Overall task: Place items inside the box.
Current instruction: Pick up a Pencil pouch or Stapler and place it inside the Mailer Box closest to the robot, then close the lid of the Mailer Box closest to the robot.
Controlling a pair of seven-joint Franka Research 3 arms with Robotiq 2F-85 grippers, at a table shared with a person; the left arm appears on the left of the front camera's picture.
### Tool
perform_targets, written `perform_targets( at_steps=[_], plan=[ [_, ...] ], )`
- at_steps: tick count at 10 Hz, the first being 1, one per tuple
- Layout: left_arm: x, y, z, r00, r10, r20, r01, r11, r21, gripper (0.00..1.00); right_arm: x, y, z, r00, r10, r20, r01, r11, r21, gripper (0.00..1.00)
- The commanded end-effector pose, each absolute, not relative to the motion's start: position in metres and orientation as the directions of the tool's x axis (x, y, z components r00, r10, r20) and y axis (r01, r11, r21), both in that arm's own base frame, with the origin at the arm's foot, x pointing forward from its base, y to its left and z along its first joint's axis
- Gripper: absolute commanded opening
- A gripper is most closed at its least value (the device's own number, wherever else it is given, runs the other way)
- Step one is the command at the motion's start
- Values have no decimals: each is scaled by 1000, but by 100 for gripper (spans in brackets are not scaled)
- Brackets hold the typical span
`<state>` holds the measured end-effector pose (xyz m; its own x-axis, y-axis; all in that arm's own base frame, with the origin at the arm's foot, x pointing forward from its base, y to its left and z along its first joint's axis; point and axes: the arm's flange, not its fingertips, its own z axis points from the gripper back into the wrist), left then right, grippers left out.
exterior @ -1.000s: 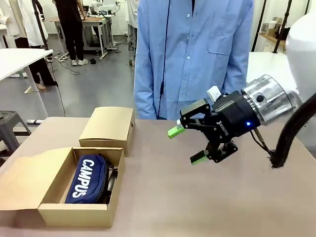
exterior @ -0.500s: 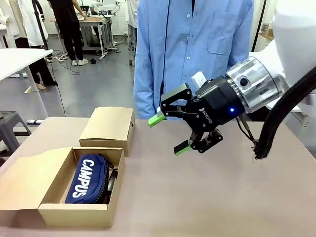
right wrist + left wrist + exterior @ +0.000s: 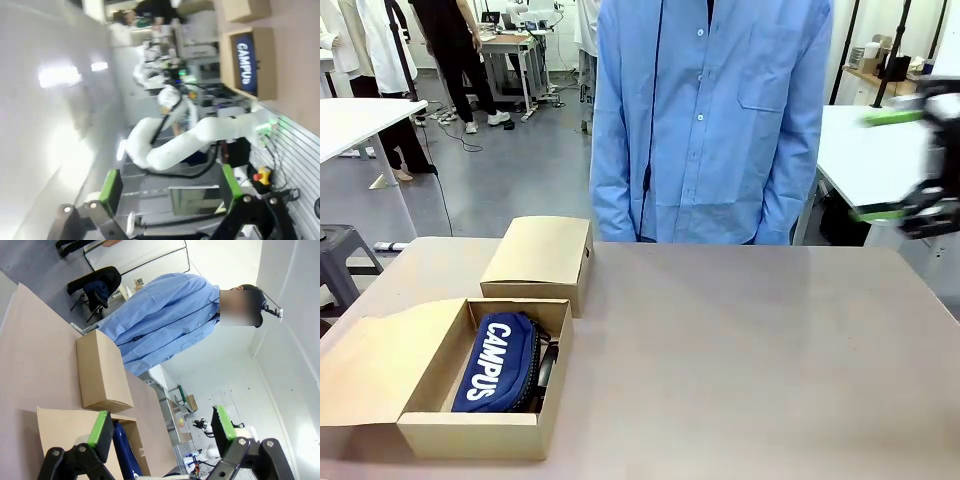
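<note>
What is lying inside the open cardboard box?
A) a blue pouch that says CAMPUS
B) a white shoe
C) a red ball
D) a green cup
A: the front view shows a navy zip pouch with white CAMPUS lettering lying inside the open brown box, whose lid flap is folded out to the left.

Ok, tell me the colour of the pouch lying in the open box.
Navy blue with white "CAMPUS" lettering; the pouch shows best in the front view, inside the open box.

left gripper (image 3: 160, 432) fingers spread, right gripper (image 3: 167, 192) fingers spread
</note>
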<state>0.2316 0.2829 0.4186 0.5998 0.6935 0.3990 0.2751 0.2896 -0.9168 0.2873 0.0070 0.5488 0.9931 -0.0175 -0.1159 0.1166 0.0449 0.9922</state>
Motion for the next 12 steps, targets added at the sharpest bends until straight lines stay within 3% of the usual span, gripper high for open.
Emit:
perform_targets(
  at_steps=[1, 2, 4, 5, 6, 12],
  plan=[
    [233, 282, 420, 586, 695, 417, 299, 293, -908, 100, 254, -49, 467, 994, -6, -110, 109, -72, 991, 100],
    [233, 282, 420, 586, 695, 417, 299, 293, -908, 100, 249, -56, 438, 989, -57, -139, 137, -43, 990, 100],
    [233, 282, 420, 586, 695, 417, 299, 293, -908, 100, 252, -31, 391, 968, -37, -249, 252, 136, 958, 100],
    [233, 282, 420, 586, 695, 417, 299, 293, -908, 100, 263, -17, 390, 952, -206, -226, 272, 231, 934, 100],
    [233, 282, 420, 586, 695, 417, 299, 293, -908, 100, 280, -102, 433, 973, -47, -226, 227, 5, 974, 100],
    [233, 282, 420, 586, 695, 417, 299, 293, -908, 100, 280, -102, 433, 973, -47, -226, 227, 5, 974, 100]
  ],
)
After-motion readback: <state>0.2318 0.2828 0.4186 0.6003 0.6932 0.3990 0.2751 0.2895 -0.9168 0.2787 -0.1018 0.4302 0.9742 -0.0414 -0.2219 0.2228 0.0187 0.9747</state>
